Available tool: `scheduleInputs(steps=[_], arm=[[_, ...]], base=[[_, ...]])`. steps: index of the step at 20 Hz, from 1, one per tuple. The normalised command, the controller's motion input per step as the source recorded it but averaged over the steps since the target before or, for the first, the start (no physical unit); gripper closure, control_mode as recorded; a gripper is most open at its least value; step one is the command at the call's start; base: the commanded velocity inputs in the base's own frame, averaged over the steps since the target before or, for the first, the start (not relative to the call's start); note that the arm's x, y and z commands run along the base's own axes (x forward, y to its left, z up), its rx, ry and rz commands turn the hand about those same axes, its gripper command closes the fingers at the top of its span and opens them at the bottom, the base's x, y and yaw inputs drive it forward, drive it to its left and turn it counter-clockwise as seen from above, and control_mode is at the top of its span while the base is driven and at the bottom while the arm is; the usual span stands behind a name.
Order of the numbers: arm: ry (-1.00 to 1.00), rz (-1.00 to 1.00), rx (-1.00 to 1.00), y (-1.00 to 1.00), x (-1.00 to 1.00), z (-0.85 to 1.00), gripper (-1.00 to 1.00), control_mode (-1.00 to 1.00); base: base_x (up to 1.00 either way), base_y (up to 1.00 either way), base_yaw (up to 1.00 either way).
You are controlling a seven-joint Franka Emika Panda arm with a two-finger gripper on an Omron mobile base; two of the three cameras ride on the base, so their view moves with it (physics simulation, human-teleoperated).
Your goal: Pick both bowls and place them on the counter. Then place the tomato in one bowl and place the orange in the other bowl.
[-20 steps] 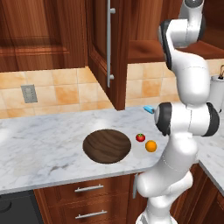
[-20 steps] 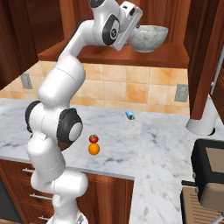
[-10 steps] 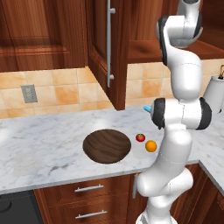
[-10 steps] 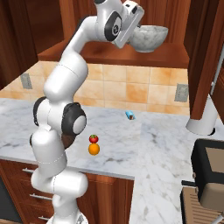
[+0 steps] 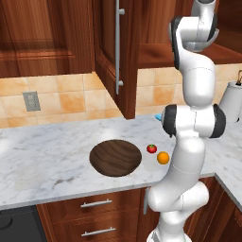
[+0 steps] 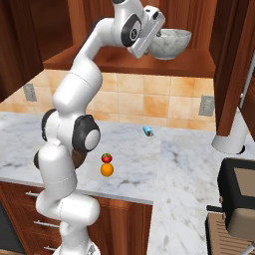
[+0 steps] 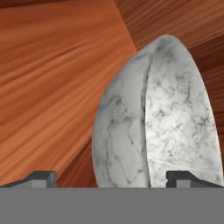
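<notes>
End effector (image 7: 111,179): I see it spread wide at the marbled bowl (image 6: 170,44) on the wooden shelf (image 6: 196,65).
Surface (image 5: 42,160): wooden bowl (image 5: 116,157), tomato (image 5: 151,148), orange (image 5: 163,158).

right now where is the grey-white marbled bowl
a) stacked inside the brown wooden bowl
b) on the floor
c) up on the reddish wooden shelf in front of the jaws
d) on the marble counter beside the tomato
c: the marbled bowl sits on the wooden shelf, while the brown wooden bowl lies empty on the counter.
</notes>
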Motion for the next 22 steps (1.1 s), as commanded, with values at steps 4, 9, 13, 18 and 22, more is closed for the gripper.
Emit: scheduleInputs(steps=[4,9,13,18,22], arm=[[0.08,0.03,0.0,0.0,0.03,-0.35,1.0,-1.0],[0.03,0.03,0.0,0.0,-0.03,-0.36,1.0,-1.0],[-0.02,0.0,0.03,0.0,-0.27,-0.25,1.0,-1.0],[-0.09,0.0,0.02,-0.09,-0.7,-0.42,1.0,-1.0],[-0.05,0.0,0.0,0.01,-0.84,-0.08,1.0,-1.0]], base=[[0.0,0.0,0.0],[0.0,0.0,0.0],[0.0,0.0,0.0],[0.0,0.0,0.0],[0.0,0.0,0.0]])
